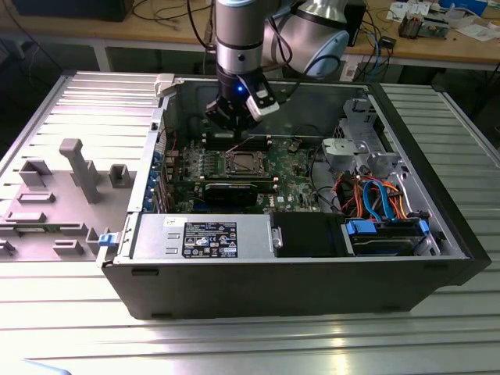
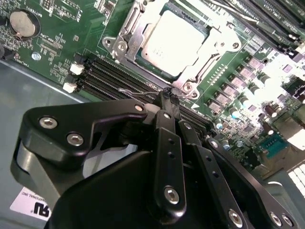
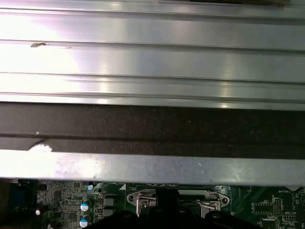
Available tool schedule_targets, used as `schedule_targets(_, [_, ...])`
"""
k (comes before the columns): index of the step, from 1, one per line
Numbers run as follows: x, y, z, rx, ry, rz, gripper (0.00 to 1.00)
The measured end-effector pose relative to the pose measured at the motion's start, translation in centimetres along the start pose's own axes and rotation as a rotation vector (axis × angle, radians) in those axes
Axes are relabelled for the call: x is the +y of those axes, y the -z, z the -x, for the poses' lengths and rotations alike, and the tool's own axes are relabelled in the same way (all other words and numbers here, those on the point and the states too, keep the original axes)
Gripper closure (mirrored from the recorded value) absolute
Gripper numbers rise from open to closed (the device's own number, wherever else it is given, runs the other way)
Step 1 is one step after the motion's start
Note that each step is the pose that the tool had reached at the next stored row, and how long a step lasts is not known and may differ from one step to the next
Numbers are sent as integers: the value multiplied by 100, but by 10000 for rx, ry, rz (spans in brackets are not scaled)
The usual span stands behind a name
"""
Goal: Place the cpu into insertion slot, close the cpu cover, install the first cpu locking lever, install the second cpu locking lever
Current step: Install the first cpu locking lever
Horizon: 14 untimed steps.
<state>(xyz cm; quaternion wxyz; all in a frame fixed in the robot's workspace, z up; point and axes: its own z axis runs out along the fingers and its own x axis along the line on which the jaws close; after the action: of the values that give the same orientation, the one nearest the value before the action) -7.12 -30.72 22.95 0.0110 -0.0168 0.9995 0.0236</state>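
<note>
One black gripper (image 2: 167, 98) I see with its fingers pinched together on a thin silver wire locking lever (image 2: 138, 91), just beside the socket corner. The square silver-topped cpu (image 2: 174, 40) lies in the silver-rimmed insertion slot (image 2: 119, 45), the silver frame cpu cover (image 2: 219, 38) down over it.

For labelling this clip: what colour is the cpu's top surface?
Silver-grey, bright under glare; the cpu shows best in the second wrist view.

The cpu (image 2: 174, 40) has a smooth, bright metal top (it glares), framed by the shiny metal cpu cover (image 2: 129, 37). The gripper (image 2: 167, 97) is matt black; the table (image 1: 437, 332) is ribbed, glossy metal.
</note>
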Motion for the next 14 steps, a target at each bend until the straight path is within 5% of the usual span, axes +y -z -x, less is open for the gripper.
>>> schedule_targets(4, [15, -19, 9, 3, 1, -74, 89])
schedule_targets(14, [36, -40, 90, 4, 2, -111, 89])
